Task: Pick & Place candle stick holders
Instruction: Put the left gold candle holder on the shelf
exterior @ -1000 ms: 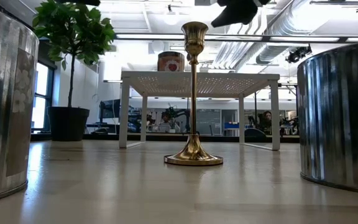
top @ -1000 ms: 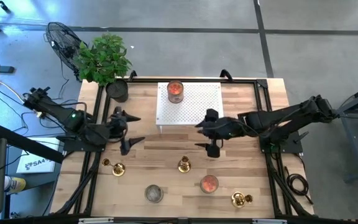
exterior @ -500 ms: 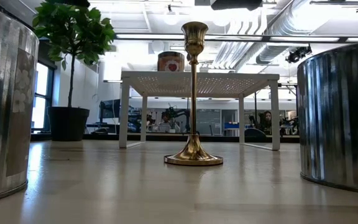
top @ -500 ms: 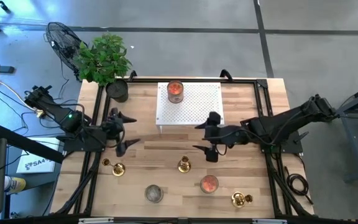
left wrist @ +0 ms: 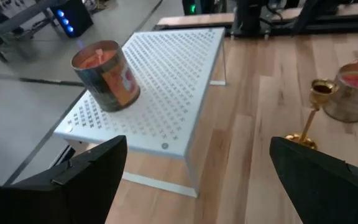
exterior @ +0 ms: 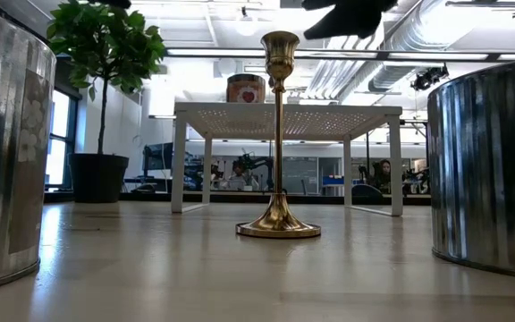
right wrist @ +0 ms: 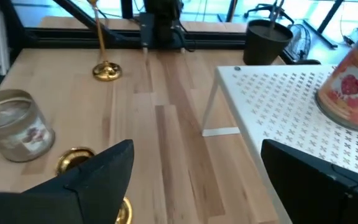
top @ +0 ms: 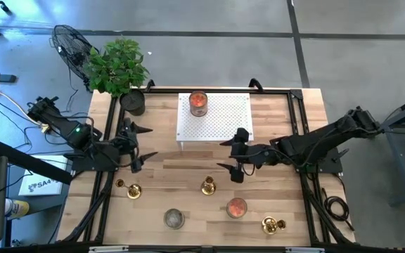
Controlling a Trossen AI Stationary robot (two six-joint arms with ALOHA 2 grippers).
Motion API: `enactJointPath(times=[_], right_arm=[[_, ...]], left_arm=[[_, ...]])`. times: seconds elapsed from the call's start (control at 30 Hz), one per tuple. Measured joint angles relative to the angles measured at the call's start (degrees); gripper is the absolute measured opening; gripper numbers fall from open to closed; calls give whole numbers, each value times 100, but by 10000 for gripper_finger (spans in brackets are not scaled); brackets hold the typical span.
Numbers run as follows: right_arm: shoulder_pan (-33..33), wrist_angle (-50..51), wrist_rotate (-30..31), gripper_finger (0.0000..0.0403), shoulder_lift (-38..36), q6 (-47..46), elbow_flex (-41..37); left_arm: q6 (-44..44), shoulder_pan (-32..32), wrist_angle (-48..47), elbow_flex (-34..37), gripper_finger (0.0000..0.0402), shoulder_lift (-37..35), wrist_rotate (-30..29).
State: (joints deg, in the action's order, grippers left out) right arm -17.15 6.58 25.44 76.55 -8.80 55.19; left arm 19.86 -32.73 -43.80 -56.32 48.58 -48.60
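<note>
Three gold candle stick holders stand on their round bases on the wooden table: one at the left, one in the middle, one at the near right. My left gripper hovers open at the table's left, above and beyond the left holder. My right gripper hovers open above the table's middle, just beyond the middle holder, whose gold top shows beside one finger. Neither gripper has anything between its fingers.
A white perforated rack stands at the far middle with a red candle jar on it. Another candle jar and a grey tin sit near the front edge. A potted plant stands at the far left corner.
My right gripper has stayed in place, only turning slightly. My left gripper has rolled a little. Both stay open. Nothing on the table has moved.
</note>
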Motion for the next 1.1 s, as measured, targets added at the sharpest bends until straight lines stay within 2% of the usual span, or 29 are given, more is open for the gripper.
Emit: enactJointPath(times=[0.13,0.43,0.6,0.83,0.97,1.1], right_arm=[[29,-246,-43,346,-2,-25,-144],[30,-459,-46,346,-1,-21,-176],[31,-469,-47,346,0,-23,-176],[30,-464,-23,346,-1,-24,-176],[31,-445,-21,346,0,-24,-176],[72,-445,-6,346,-1,54,-176]], left_arm=[[-10,0,29,-2,387,-106,69],[-1,0,-50,-2,387,-694,811],[436,0,-474,-2,387,-989,1438],[1208,0,-1265,-2,387,-1104,1719],[1297,0,-1342,-2,387,-1098,2143],[1394,0,-1680,-313,387,-1092,2238]])
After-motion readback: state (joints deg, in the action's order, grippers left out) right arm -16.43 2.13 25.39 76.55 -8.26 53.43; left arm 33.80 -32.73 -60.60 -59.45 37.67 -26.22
